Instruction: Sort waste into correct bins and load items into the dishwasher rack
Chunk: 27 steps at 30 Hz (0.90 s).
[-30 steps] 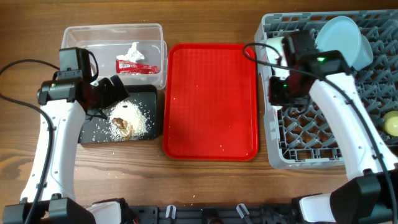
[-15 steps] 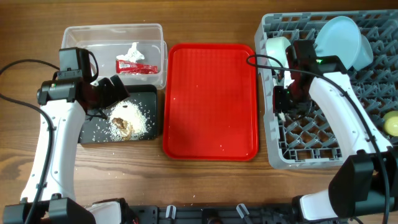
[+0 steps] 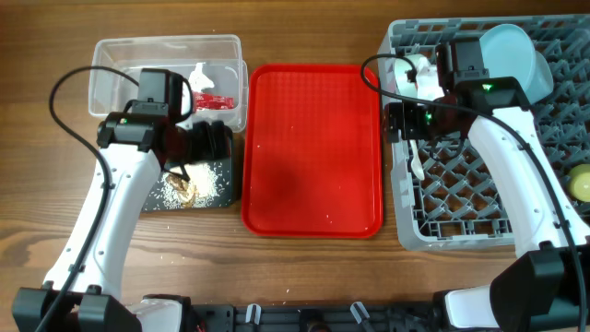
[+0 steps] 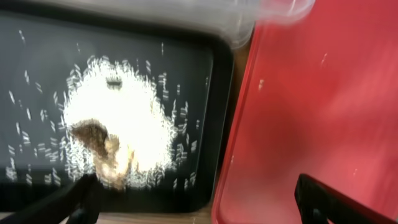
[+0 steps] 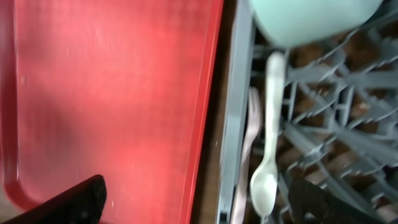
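Observation:
My right gripper stands open over the left wall of the grey dishwasher rack, nothing between its fingers. A white spoon lies loose in the rack beside a white fork, below the pale green bowl. A pale blue bowl and a yellow cup also sit in the rack. My left gripper is open and empty over the right edge of the black tray, which holds rice scraps. The red-and-white wrapper lies in the clear tub.
A flat red tray lies between the black tray and the rack, bare except for a few crumbs. Black cables loop off both arms. Wooden table shows along the front.
My right gripper has opened and let go of the spoon, which now lies in the rack. My left arm has swung right, over the black tray's right edge.

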Each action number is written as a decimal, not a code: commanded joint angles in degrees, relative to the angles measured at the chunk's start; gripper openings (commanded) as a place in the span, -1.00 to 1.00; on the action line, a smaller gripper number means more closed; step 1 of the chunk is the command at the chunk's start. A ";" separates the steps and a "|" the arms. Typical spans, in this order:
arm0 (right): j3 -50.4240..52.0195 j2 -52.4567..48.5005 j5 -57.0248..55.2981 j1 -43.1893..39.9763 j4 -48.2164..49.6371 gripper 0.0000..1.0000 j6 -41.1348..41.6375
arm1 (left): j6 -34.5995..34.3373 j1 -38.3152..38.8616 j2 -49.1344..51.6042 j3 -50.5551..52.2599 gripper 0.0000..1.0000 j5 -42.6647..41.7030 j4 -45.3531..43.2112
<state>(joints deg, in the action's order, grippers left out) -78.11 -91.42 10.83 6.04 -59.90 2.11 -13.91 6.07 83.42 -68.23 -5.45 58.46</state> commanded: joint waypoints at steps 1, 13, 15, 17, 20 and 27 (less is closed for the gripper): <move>-0.24 2.14 4.37 -0.31 -1.44 1.00 -1.36 | 1.53 0.48 0.48 -0.15 0.99 -0.70 6.71; 25.20 39.36 3.74 -0.28 12.24 1.00 1.07 | -1.66 1.33 -35.36 18.14 1.00 -2.36 -0.85; 28.24 47.23 0.94 -0.28 12.50 0.99 1.07 | -1.53 1.33 -42.16 18.78 1.00 -0.87 -1.11; 28.44 50.97 0.87 -0.28 12.00 0.99 1.07 | -1.53 1.33 -46.82 18.78 1.00 -0.90 -1.95; 28.44 53.90 0.85 -0.28 12.02 1.00 1.07 | -1.53 1.33 -50.40 18.78 1.00 -0.92 -1.53; 28.44 51.87 0.85 -0.28 12.04 0.99 1.07 | -1.53 1.33 -51.12 18.78 1.00 -0.92 -0.39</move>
<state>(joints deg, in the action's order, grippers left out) -50.22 -38.39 12.82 6.04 -48.12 2.94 -14.52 7.14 32.62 -50.09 -6.72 57.95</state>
